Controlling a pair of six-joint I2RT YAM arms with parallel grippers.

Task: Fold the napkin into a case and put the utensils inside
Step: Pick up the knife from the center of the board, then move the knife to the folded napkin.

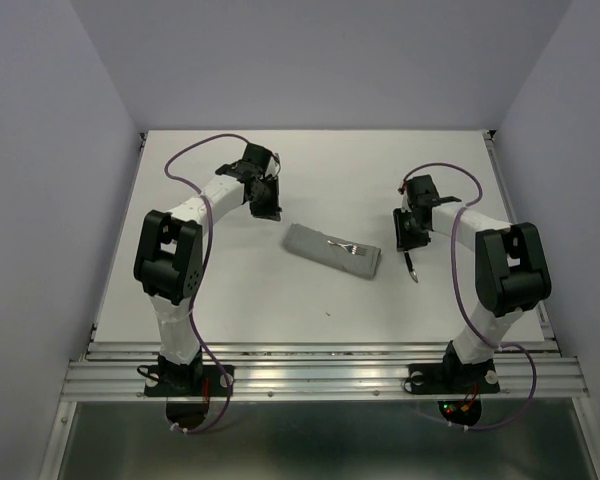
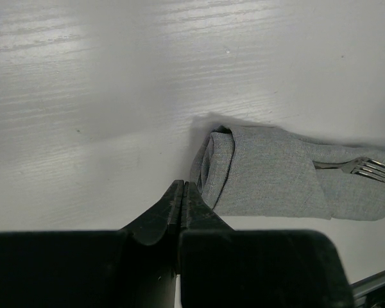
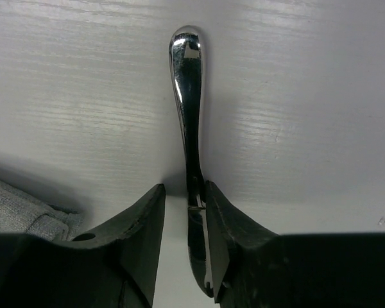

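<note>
The right claw (image 3: 183, 186) stands open, low over the white table (image 1: 230, 290). The knife (image 3: 188, 96) lies between its two fingers. The blade end runs back between them and sits against one finger, with a clear gap to the other, so nothing squeezes it. Straight ahead of the tips, the shiny handle reaches out over the table top, its rounded end the part farthest from the claw. Off to the side of this claw, toward the other arm, a grey corner of the napkin (image 3: 19, 212) shows, close by but not touching the knife.

The left claw (image 2: 183, 192) is closed, its two tips pressed flat together with nothing between them. Just ahead of the tips and a little to one side lies the napkin, folded into a narrow layered strip. Its nearest end is a rounded fold, apart from the tips. Farther along the strip, away from this claw, the fork (image 2: 362, 168) is tucked under the top layer. Only its prongs and a bit of the neck show, resting on the cloth beneath.

Seen from above, the folded napkin lies slanted between the two claws, with its fork end nearer the right claw. The knife lies on bare table near that end, apart from the cloth.
</note>
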